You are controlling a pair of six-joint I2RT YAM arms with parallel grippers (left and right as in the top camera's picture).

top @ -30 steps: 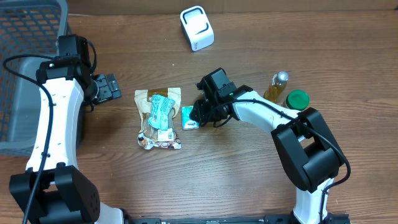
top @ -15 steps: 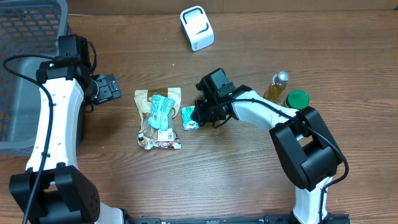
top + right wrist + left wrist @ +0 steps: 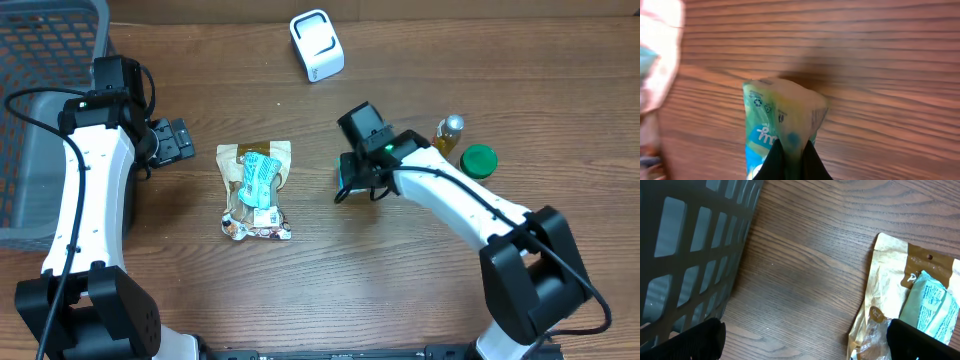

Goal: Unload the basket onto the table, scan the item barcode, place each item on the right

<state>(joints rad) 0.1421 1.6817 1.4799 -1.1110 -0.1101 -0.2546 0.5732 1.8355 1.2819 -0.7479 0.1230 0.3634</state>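
No complete word is legible: the green packet (image 3: 782,135) carries small round symbols and a cut-off white logo too partial to read, and the tan pouch (image 3: 890,280) bears a round brown emblem (image 3: 876,314) with unreadably small lettering.

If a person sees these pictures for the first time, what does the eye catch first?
In the middle of the overhead view, the right tool pinches a small green packet. Left of it lies a pile of snack bags, and a white scanner stands at the far edge.
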